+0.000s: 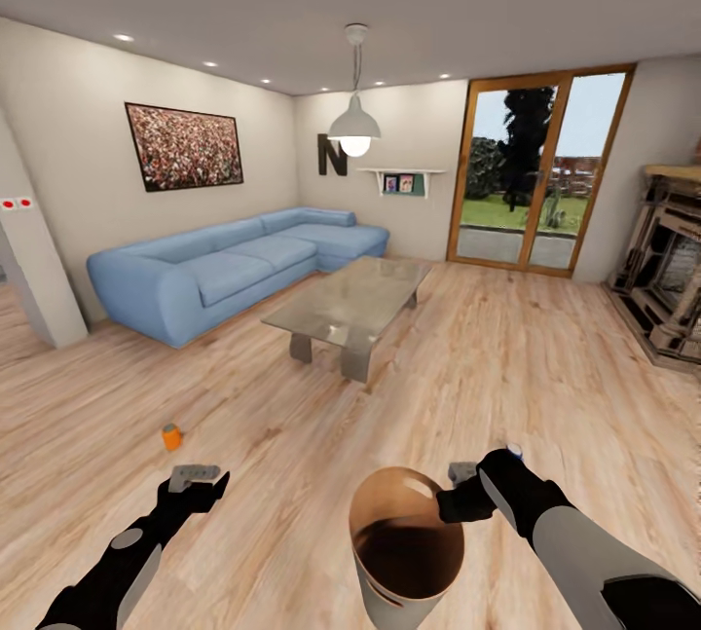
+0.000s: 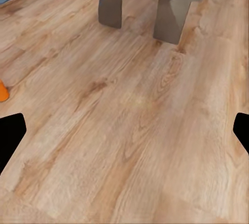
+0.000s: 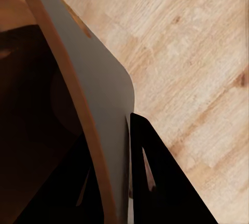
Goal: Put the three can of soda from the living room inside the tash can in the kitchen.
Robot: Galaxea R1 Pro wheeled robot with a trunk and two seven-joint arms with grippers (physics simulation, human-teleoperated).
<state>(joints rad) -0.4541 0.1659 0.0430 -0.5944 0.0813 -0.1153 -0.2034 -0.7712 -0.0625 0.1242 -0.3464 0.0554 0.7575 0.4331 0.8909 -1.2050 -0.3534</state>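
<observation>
I have the tash can [image 1: 409,552] hanging low in front of me, just above the wooden floor [image 1: 292,435], gripped at its rim by my right hand [image 1: 458,499]. In the right wrist view one black finger [image 3: 161,182] lies against the grey outer wall of the bin [image 3: 98,99] and the other sits inside the dark brown interior, so that hand is clamped across the bin's wall. The bin's open mouth faces up toward my head camera, brown inside and tan at the rim; I cannot see anything lying in it.

One orange can of soda [image 1: 171,436] stands upright on the floor, to the left of the bin and a little farther from me, well apart from it. My left hand [image 1: 195,476] hovers just on the near side of that can, not touching it. In the left wrist view its fingers [image 2: 10,135] are spread wide apart at the frame's edges with bare floorboards between them, and an orange sliver of the can [image 2: 2,92] shows at the edge.

Beyond the bin stands the glass-topped coffee table [image 1: 350,304], its tabletop bare as far as I can tell. Beyond the table and to its left is the blue corner sofa [image 1: 224,270]; to the bin's far right is the fireplace [image 1: 667,270].
</observation>
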